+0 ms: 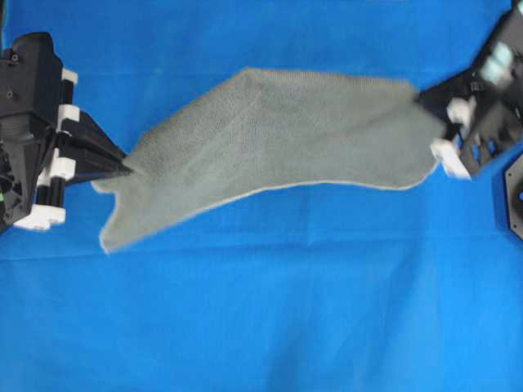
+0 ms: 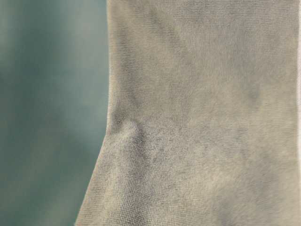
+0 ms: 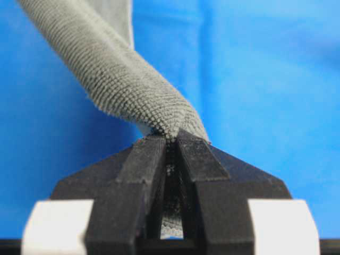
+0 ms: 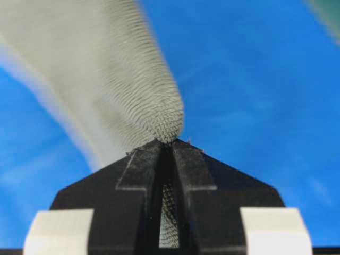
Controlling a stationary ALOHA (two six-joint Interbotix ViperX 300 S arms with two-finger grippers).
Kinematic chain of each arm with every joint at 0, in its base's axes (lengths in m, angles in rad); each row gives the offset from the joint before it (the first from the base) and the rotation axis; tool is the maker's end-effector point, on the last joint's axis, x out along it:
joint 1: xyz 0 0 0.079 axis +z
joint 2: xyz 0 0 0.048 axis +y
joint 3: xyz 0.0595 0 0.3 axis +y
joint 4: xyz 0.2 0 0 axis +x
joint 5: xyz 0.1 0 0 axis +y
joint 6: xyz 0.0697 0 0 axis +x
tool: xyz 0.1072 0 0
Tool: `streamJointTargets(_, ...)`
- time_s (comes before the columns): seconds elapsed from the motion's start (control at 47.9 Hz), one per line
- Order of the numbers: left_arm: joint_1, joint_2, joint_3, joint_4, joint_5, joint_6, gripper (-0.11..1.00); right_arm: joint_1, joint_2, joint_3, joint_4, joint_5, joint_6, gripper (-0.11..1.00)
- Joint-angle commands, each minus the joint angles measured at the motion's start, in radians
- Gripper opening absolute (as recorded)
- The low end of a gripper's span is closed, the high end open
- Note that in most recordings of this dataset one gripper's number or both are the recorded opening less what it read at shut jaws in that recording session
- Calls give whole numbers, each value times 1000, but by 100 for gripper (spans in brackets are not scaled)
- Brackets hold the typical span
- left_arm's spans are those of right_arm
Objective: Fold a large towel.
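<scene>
While stretched in the air between both arms above the blue sheet [image 1: 261, 327], towel [image 1: 270, 139] sags along its hemmed lower edge. Pinched at opposite ends: left hand [image 3: 171, 139] clamped on a bunched corner, right hand [image 4: 169, 141] likewise. Could slip free or fold crooked if pulled unevenly, given such thin grips.

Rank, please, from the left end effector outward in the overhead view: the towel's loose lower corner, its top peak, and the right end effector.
1. Towel's loose lower corner, just below the left end effector.
2. Top peak, upper middle.
3. Right end effector, far right.
</scene>
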Motion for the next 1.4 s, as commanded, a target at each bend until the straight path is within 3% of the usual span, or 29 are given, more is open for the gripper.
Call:
streamJointTargets(0.0,-60,18,-26,-3,-61,-26,3,-86,31,-44,-37,-3,-5,5)
streamJointTargets(0.209,-224,130,-80,-3,-218,-132,3,-258,138,-135,-78,-115,-11,5)
streamJointTargets(0.355,-301,252,-150,-2,-321,-183,3,-305,204,-204,-107,-221,-58,5)
streamJointTargets(0.543,-353,462,-337,-3,-414,-193,3,-357,296,-304,-109,-357,-127,5)
streamJointTargets(0.711,-360,623,-517,0,-422,-193,3,-368,364,-365,-109,-391,-144,5)
streamJointTargets(0.961,-359,816,-724,3,-430,-193,3,-368,284,-299,-109,-299,-146,5)
streamJointTargets(1.233,-354,1042,-963,3,-491,-178,3,-325,-11,-121,-55,-64,-146,5)
streamJointTargets(1.379,-367,1095,-1011,3,-489,-184,3,-310,-117,-72,-31,18,-149,5)
